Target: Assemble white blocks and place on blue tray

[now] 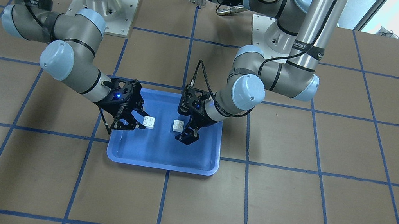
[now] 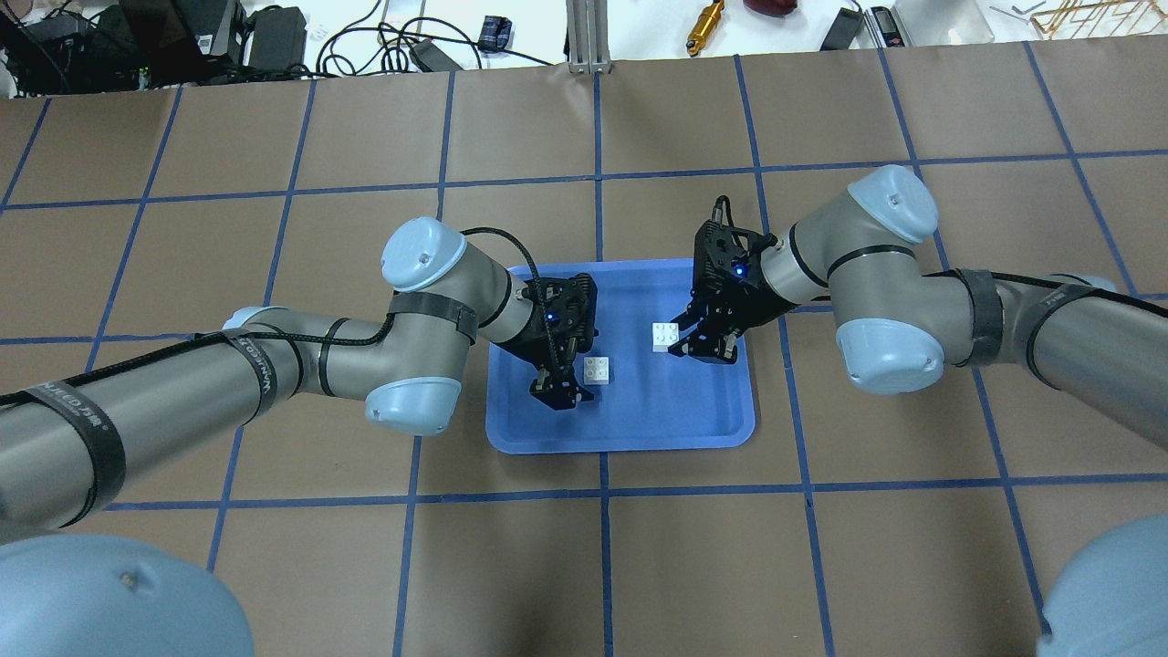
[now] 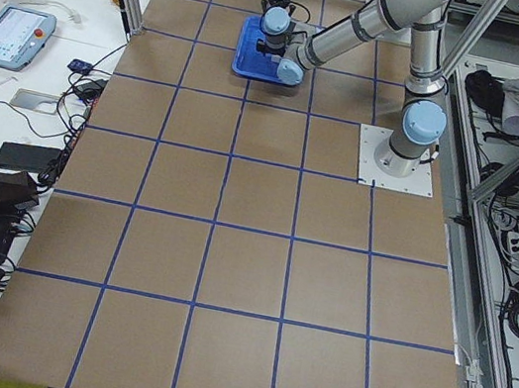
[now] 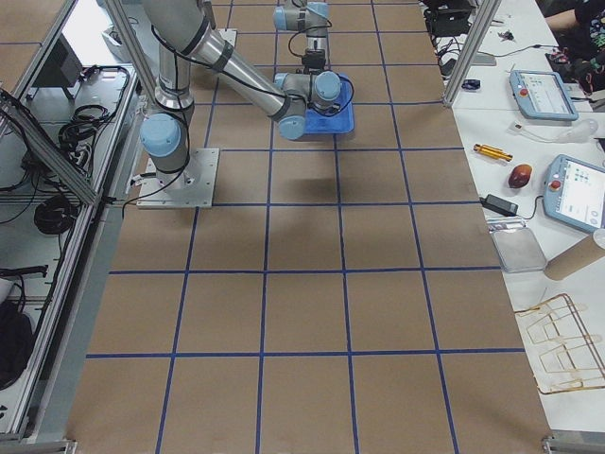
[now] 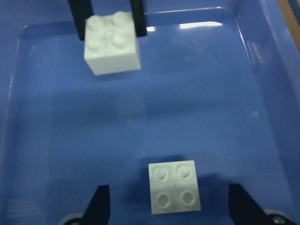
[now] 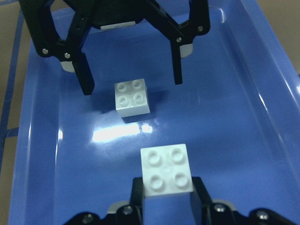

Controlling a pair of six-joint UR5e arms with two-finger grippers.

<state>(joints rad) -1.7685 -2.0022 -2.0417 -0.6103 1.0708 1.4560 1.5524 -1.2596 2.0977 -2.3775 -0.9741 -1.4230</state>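
Nearest item, right wrist view: right gripper, jaws closed on the first white block, pinching its two side faces, studs up. This block is clear of the tray floor.

Item two: second white block, studs up, sitting on the floor of the blue tray, apart from the first block with bare tray between them.

Item three: left gripper, jaws spread wide, one on each side of the second block and touching neither face. It has hold of nothing.

Item four: tray, lying flat on the desk between the two arms, both grippers reaching in over it from opposite sides.

Status, as I read it:
- Done: one block gripped; the other bracketed, ready to be gripped.
- Not done: the blocks are not joined.
- Outstanding: close the left jaws on the second block, line one block's underside over the other's studs, press them together, set the joined pair on the tray floor, release.

Note: both blocks already sit within the tray's outline, so the joining is the main work left.
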